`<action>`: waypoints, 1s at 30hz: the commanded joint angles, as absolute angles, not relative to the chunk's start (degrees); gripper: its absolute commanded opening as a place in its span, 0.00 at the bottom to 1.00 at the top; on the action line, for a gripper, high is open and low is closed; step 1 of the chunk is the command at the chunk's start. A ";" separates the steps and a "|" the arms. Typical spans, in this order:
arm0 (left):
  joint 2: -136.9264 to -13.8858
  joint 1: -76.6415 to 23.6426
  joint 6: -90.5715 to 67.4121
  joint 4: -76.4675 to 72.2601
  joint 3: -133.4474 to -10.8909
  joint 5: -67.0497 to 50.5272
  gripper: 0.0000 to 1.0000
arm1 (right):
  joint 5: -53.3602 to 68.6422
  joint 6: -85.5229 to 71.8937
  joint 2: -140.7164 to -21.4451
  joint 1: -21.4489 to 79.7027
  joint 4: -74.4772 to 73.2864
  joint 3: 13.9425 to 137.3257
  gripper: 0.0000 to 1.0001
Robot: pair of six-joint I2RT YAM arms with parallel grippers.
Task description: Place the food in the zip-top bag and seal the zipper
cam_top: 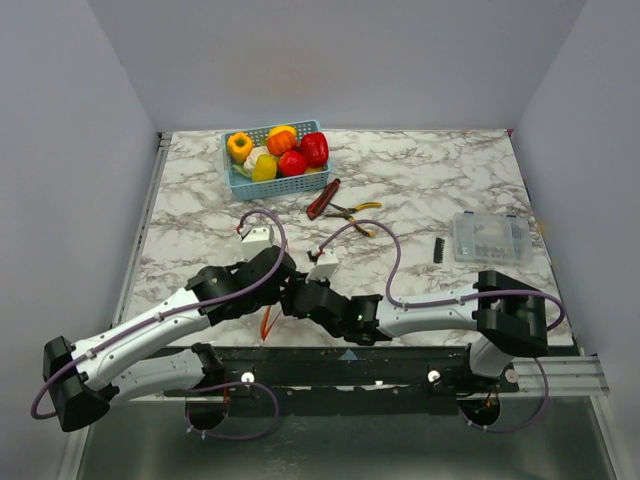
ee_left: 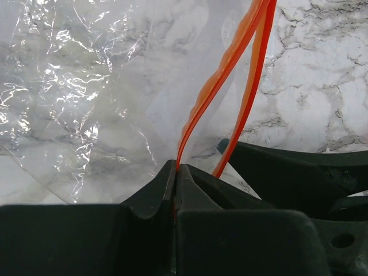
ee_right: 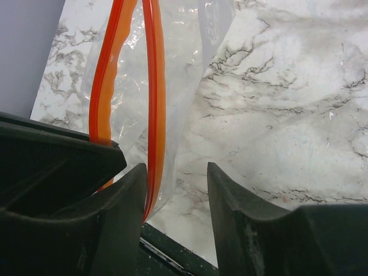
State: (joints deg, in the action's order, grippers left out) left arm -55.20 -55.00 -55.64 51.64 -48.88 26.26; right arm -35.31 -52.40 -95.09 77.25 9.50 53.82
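The zip-top bag (ee_left: 86,86) is held up, clear and crinkled, above the marble near the table's front edge. Its mouth is parted into two red-orange zipper (ee_left: 215,86) strips. My left gripper (ee_left: 175,168) is shut on one strip. My right gripper (ee_right: 175,172) is open, with the other zipper strip (ee_right: 155,86) lying against its left finger. In the top view both grippers, left (cam_top: 283,285) and right (cam_top: 298,298), meet at the near middle. The food (cam_top: 275,150), red, yellow and orange toy produce, sits in the blue basket (cam_top: 232,185) at the back.
Red-handled pliers (cam_top: 325,198) and a yellow-handled tool (cam_top: 355,210) lie in front of the basket. A clear plastic box (cam_top: 488,238) and a small black part (cam_top: 437,250) sit at the right. The table's front rail is just below the grippers.
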 commanded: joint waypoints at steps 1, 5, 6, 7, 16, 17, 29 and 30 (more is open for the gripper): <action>-53.51 -55.23 -52.66 52.65 -50.00 26.73 0.00 | -38.13 -51.02 -93.75 77.46 12.68 53.50 0.46; -52.40 -55.28 -52.43 53.26 -50.54 27.10 0.00 | -37.80 -50.72 -94.08 77.51 13.24 54.01 0.15; -51.95 -55.24 -52.09 53.19 -50.38 27.47 0.00 | -37.44 -50.12 -93.98 77.50 13.74 54.05 0.09; -51.59 -55.26 -51.94 53.18 -50.28 28.19 0.00 | -37.02 -49.64 -93.76 77.47 13.81 54.32 0.04; -47.05 -55.28 -48.57 54.08 -48.78 31.24 0.45 | -34.49 -50.83 -92.75 77.52 11.34 59.62 0.01; -46.46 -55.28 -48.44 54.30 -48.78 31.42 0.48 | -34.33 -50.94 -93.10 77.44 11.25 60.34 0.01; -44.56 -55.26 -45.89 59.80 -51.25 34.29 0.27 | -27.72 -50.72 -97.13 76.00 8.41 68.06 0.00; -44.58 -55.19 -45.05 60.29 -51.90 35.18 0.24 | -26.67 -50.65 -97.37 75.94 8.36 68.43 0.01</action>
